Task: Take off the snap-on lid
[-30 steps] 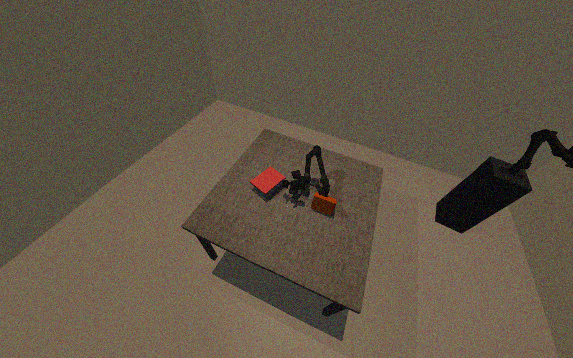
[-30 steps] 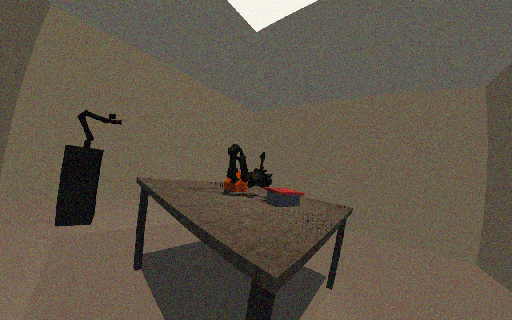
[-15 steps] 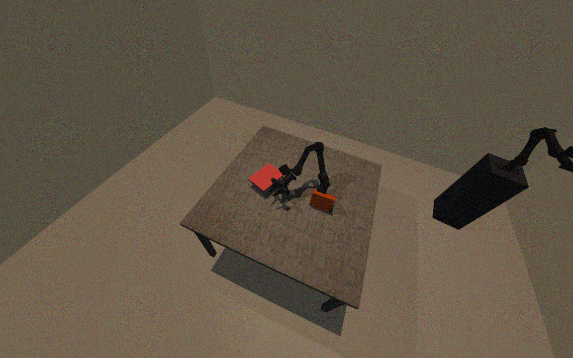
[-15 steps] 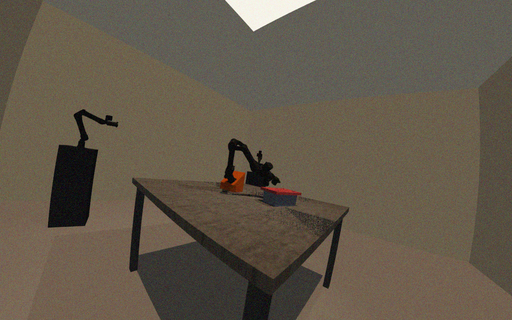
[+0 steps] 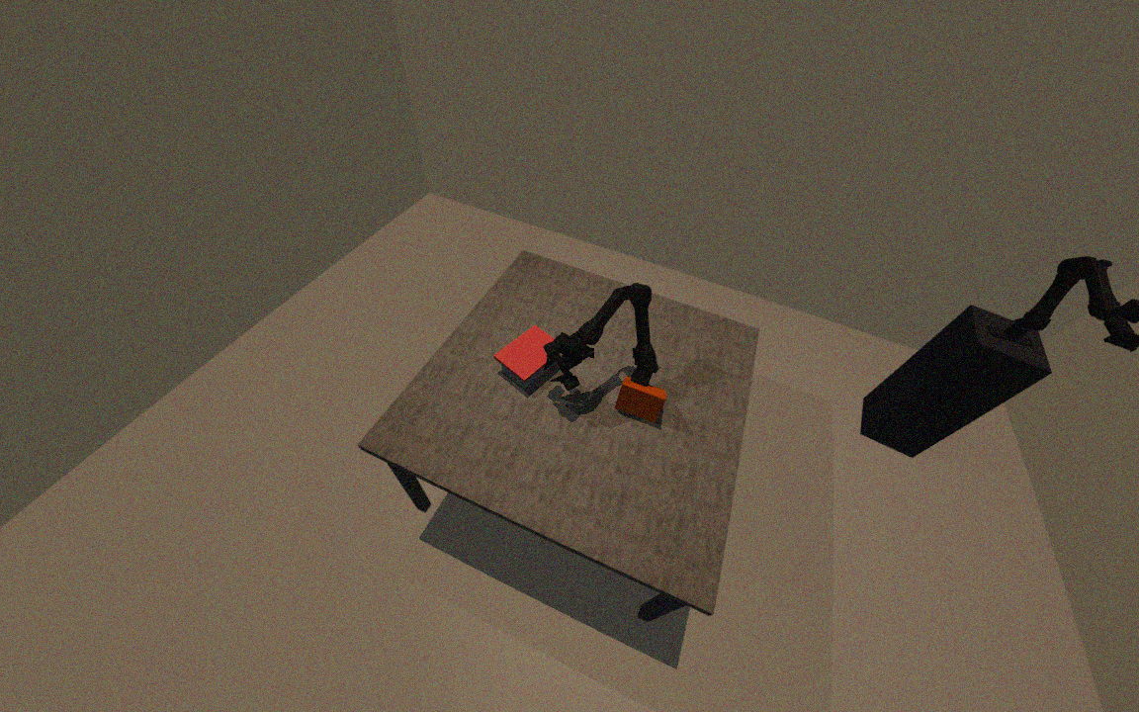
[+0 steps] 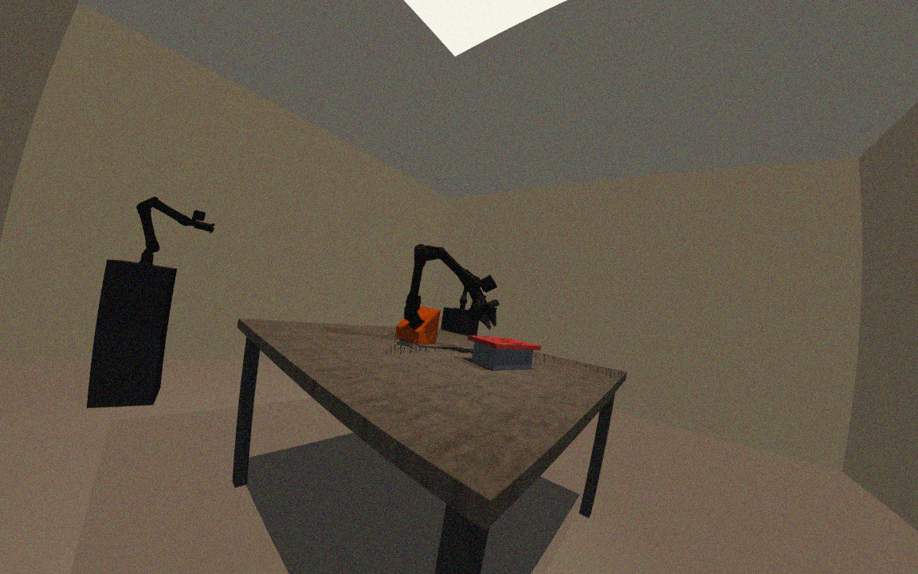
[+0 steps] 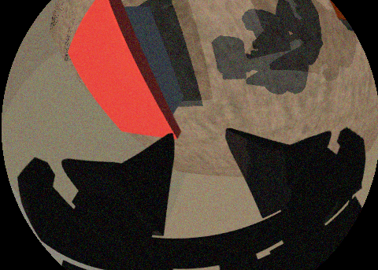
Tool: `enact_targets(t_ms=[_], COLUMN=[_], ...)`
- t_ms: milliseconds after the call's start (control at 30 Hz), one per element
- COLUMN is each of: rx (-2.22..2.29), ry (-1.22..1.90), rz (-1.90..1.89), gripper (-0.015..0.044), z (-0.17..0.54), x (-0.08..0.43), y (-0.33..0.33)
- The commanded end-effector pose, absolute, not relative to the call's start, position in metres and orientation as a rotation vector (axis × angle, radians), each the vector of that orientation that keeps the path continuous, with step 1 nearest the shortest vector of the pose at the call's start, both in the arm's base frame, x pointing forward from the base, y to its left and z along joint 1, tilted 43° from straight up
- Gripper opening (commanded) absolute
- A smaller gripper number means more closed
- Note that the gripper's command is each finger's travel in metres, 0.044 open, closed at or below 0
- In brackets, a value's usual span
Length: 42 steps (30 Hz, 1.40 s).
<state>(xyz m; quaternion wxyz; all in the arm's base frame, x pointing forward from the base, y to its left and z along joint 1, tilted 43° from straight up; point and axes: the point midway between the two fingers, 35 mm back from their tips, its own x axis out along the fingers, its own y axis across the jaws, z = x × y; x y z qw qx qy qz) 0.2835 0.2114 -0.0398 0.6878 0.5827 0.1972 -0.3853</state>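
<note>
The red lid (image 5: pixel 520 353) (image 6: pixel 505 343) (image 7: pixel 106 73) lies flat on top of the blue-grey storage box (image 6: pixel 503 358) (image 7: pixel 155 51), overhanging its walls. The box stands on the table (image 5: pixel 591 495) (image 6: pixel 405 399). My gripper (image 5: pixel 580 370) (image 6: pixel 489 320) (image 7: pixel 200 135) is open, its fingers partly apart, with nothing between them. It hangs above the table beside the lid, higher than the lid. In the wrist view the left fingertip overlaps the lid's near corner; whether they touch cannot be told.
An orange block (image 5: pixel 641 400) (image 6: pixel 428 328) stands beside my arm's base. A black pedestal (image 5: pixel 945 381) (image 6: pixel 131 332) carrying another arm stands off the table. A further dark block (image 6: pixel 457 319) shows behind my arm in the exterior view. My arm's shadow (image 7: pixel 291 46) falls beside the box.
</note>
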Motion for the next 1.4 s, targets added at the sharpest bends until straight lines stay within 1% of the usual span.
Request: enact_targets(t_ms=[0,500,767,1367], rx=[0.904,0.904,0.904,0.906], ry=[0.063,0.063,0.062,0.069], rz=[-0.615,-0.616,-0.615,-0.623], gripper=[0.0235,0.0235,0.0235,0.0235], z=[0.034,0.034,-0.012,-0.021], x=[0.278,0.278,0.286,0.299], y=[0.214,0.214,0.174,0.167])
